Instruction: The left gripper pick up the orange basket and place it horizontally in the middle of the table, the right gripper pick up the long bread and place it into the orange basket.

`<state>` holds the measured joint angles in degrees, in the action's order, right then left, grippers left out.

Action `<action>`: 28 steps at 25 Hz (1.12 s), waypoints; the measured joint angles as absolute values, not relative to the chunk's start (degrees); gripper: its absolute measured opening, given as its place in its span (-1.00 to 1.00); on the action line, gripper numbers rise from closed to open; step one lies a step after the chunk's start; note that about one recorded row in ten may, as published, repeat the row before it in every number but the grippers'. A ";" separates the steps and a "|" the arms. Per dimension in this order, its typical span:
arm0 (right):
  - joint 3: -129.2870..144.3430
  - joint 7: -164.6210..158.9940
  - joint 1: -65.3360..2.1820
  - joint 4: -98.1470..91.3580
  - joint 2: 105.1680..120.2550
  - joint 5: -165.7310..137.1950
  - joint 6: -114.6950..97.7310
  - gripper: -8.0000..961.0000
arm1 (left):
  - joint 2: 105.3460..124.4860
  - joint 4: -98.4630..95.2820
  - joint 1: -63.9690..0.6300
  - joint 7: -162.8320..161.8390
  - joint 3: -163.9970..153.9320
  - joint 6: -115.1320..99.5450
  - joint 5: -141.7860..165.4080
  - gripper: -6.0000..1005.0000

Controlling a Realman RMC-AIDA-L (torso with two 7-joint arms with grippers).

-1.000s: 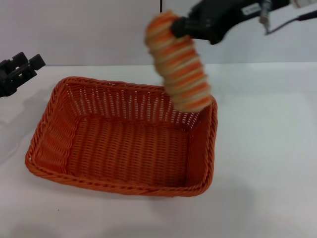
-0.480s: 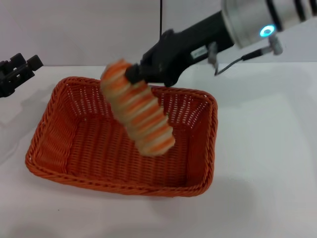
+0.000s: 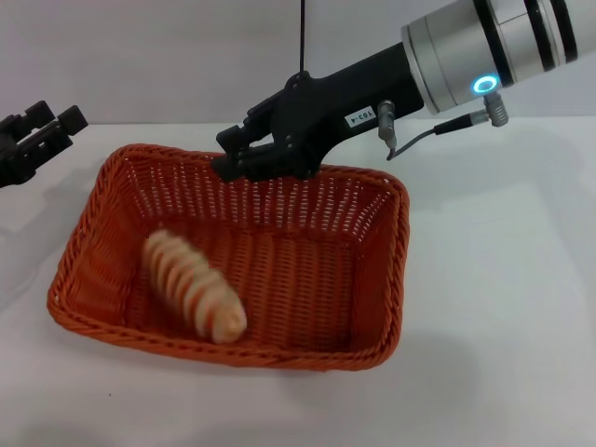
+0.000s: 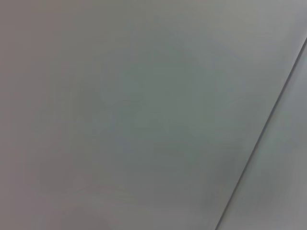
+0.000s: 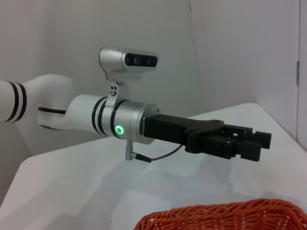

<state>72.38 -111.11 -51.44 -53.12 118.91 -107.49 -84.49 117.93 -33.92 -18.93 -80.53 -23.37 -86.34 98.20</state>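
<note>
Plainly the work is at its last step: the large rectangular orange woven basket [image 3: 233, 270], with sloping wicker sides and a braided rim, sits lengthwise across the middle of the plain white bench [image 3: 503, 307], and the oblong ridged long bread [image 3: 194, 285], striped cream and orange-brown, is inside it, toward its near left part and angled across the ribbed floor; it is blurred, so I cannot say whether it is at rest. Nearest the viewer, the basket's front rim is a thick twisted cord of weave, the walls behind it open and lattice-like. Above the far rim hangs the slim black right gripper [image 3: 226, 164] on its silver arm, a small white label and thin cable showing on it; it holds nothing, but whether its jaws stand wide or narrow I cannot tell. Farther off at the left edge, well apart from the basket, the black two-finger left gripper [image 3: 33, 140] is parked with its jaws parted and nothing between them; the right wrist view shows it [image 5: 256, 141] too, black and blocky on a white-silver arm with a green ring light. My judgement: what remains is only for the right arm to lift clear without catching the woven rim.
</note>
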 joint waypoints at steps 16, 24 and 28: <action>67.04 -114.64 -30.89 -80.93 119.05 -105.34 -81.71 0.29 | 117.86 -33.50 -18.10 -76.89 -22.16 -86.20 97.04 0.39; 61.79 -95.57 -11.69 -74.41 119.20 -83.35 -76.77 0.29 | 117.85 -27.89 -14.34 -61.33 -19.76 -86.73 89.02 0.39; 59.13 -79.38 -6.26 -61.46 119.15 -68.71 -78.18 0.29 | 117.88 -25.38 -13.27 -56.45 -18.55 -86.99 87.14 0.39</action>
